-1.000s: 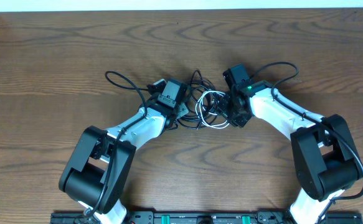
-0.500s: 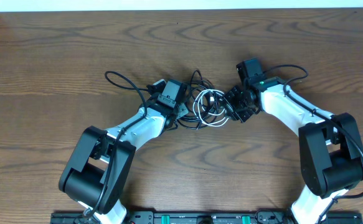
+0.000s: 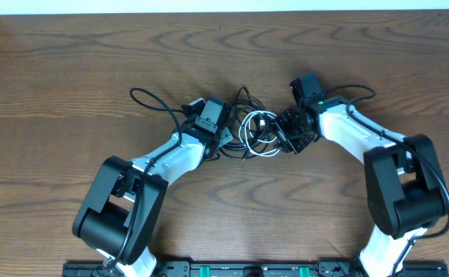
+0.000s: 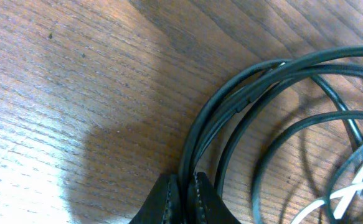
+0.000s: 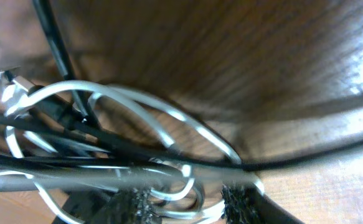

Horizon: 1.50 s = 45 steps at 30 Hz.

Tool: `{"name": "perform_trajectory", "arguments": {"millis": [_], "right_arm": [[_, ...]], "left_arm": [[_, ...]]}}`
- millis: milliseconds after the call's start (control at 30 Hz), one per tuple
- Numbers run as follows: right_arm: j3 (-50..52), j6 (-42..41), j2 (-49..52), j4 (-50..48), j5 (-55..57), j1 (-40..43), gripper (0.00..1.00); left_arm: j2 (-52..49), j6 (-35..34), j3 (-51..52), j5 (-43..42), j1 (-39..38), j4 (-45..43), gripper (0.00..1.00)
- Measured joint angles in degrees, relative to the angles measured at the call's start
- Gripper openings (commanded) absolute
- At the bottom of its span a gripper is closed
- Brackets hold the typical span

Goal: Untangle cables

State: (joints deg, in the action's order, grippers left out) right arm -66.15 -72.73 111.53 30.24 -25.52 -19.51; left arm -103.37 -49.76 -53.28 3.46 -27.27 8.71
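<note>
The cables (image 3: 253, 129) lie in one tangle at mid-table: a coiled white cable (image 3: 259, 134) wound through black ones. My left gripper (image 3: 224, 135) sits at the tangle's left edge. In the left wrist view its fingertips (image 4: 185, 198) are shut on a black cable (image 4: 243, 93). My right gripper (image 3: 286, 138) is at the tangle's right edge. Its fingers (image 5: 238, 204) stand partly apart, with loops of the white cable (image 5: 169, 118) and black strands (image 5: 106, 163) lying between and across them.
Brown wooden table (image 3: 70, 69) all round the tangle. The arms' own thicker black wires (image 3: 347, 86) arch beside the right wrist. A rail (image 3: 224, 269) runs along the front edge between the arm bases.
The right arm swung a little to the right, then eased back left toward the tangle. The left arm and the cables have hardly moved.
</note>
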Motion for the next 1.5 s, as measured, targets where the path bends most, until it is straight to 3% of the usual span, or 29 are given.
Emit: {"name": "perform_trajectory", "arguments": {"millis": [100,200,367,600,867,1167,1200,1333,1400,1500], "right_arm": [[-0.3,-0.9,0.8,-1.3,-0.9,-0.3,0.23],[-1.1,-1.6,2.3,-1.6,-2.7,-0.3,0.01],[-1.5,0.2,3.2,-1.3,-4.5,-0.3,0.01],[-1.6,13.0,3.3,1.1,-6.1,0.0,0.01],[-0.4,36.5,0.5,14.6,-7.4,4.3,0.01],[0.0,62.2,-16.2,26.3,-3.3,12.2,0.01],[0.0,65.2,-18.3,26.8,-3.1,13.0,0.02],[0.0,69.5,-24.4,24.4,-2.7,14.4,0.31],[0.0,69.2,-26.0,22.1,-2.7,13.9,0.45],[0.0,68.9,-25.9,18.3,-2.4,11.4,0.49]], "left_arm": [[0.0,0.0,0.0,0.2,0.0,0.1,0.08],[0.0,0.0,0.0,0.4,0.0,0.3,0.08],[0.0,0.0,0.0,0.9,0.0,0.4,0.08],[0.0,0.0,0.0,1.0,0.0,0.4,0.08],[0.0,-0.1,0.5,2.2,0.2,-2.0,0.08],[0.0,-1.5,0.5,7.7,5.0,-3.7,0.08],[0.0,-1.5,0.5,7.8,5.6,-3.7,0.07],[0.0,-1.4,0.6,5.9,6.3,-4.5,0.08],[0.0,-0.5,0.7,1.0,6.4,-6.0,0.08],[0.0,6.3,0.8,-10.6,6.4,-9.2,0.08]]}}
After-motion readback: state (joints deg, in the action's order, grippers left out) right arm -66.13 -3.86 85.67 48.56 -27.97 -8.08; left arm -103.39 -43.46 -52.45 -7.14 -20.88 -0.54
